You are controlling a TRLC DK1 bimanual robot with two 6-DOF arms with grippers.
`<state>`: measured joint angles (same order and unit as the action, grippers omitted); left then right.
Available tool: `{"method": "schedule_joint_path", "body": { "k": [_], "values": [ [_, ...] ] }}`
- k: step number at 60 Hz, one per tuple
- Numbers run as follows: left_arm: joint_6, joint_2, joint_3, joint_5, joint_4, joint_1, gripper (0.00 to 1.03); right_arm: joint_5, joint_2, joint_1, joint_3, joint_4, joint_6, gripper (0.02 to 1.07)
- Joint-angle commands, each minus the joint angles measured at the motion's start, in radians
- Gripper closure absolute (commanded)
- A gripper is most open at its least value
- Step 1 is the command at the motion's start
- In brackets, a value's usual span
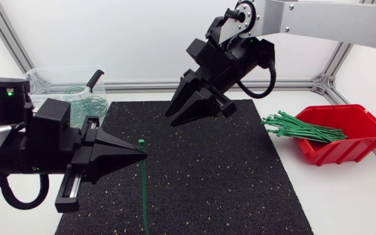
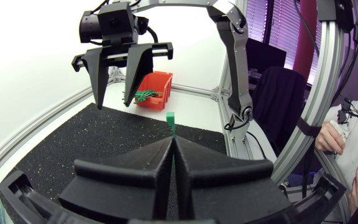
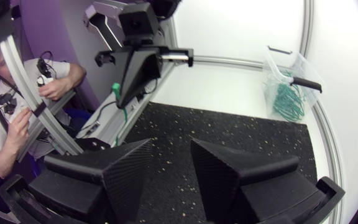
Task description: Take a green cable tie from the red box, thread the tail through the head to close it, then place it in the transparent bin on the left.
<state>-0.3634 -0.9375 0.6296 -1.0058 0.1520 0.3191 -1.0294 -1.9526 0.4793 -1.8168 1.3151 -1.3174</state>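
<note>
Left gripper (image 1: 138, 155): fingers pressed together, pinching one green cable tie (image 1: 143, 186) just below its head. The head block stands just above the fingertips. The tail hangs straight down past them toward the black mat (image 1: 227, 189); cannot tell whether its end touches. The tie is open, tail not threaded. Right gripper (image 1: 180, 112): fingers spread, held in the air over the far half of the mat, beyond and to the right of the tie head and apart from it, tips angled down toward the left gripper. Red box (image 1: 344, 151): on the white table off the mat's right edge, with a bundle of green ties (image 1: 302, 128) hanging over its left rim. Transparent bin (image 1: 51, 81): far left corner, behind the left arm, just off the mat's left edge, with closed green loops (image 1: 83, 104) inside. An aluminium frame rail borders the table's far side.
</note>
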Motion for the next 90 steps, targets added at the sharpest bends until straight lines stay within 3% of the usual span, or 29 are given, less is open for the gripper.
{"method": "schedule_joint_path", "body": {
  "k": [1,8,18,27,35,41,49,60,77,83,90],
  "values": [
    [-0.022,-0.034,0.041,0.026,-0.012,-0.003,1.00,0.081,0.029,-0.011,0.091,-0.125,0.159,0.56],
    [-0.029,-0.070,0.053,0.065,-0.049,-0.008,1.00,0.239,0.116,-0.005,0.238,-0.358,0.290,0.56],
    [-0.034,-0.172,0.091,0.075,-0.112,-0.029,1.00,0.331,0.202,-0.004,0.384,-0.471,0.363,0.45],
    [-0.023,-0.264,0.136,0.065,-0.177,-0.020,1.00,0.493,0.331,0.019,0.633,-0.800,0.471,0.44],
    [0.021,-0.288,0.160,0.061,-0.267,-0.009,1.00,0.569,0.394,0.042,0.806,-1.036,0.509,0.44],
    [0.070,-0.307,0.171,0.032,-0.338,-0.008,1.00,0.479,0.383,0.030,0.818,-1.062,0.546,0.44],
    [0.087,-0.368,0.205,-0.056,-0.350,-0.029,1.00,0.333,0.363,0.010,0.789,-1.060,0.618,0.44],
    [0.089,-0.468,0.203,-0.114,-0.422,-0.063,1.00,0.144,0.330,-0.010,0.751,-1.060,0.704,0.44],
    [0.208,-0.537,0.186,-0.192,-0.577,-0.092,1.00,-0.012,0.202,-0.059,0.606,-1.036,0.799,0.46],
    [0.219,-0.549,0.186,-0.200,-0.589,-0.101,1.00,-0.060,0.185,-0.064,0.564,-1.034,0.831,0.57],
    [0.241,-0.561,0.186,-0.212,-0.601,-0.109,1.00,-0.072,0.176,-0.051,0.541,-1.041,0.851,0.63]
  ]
}}
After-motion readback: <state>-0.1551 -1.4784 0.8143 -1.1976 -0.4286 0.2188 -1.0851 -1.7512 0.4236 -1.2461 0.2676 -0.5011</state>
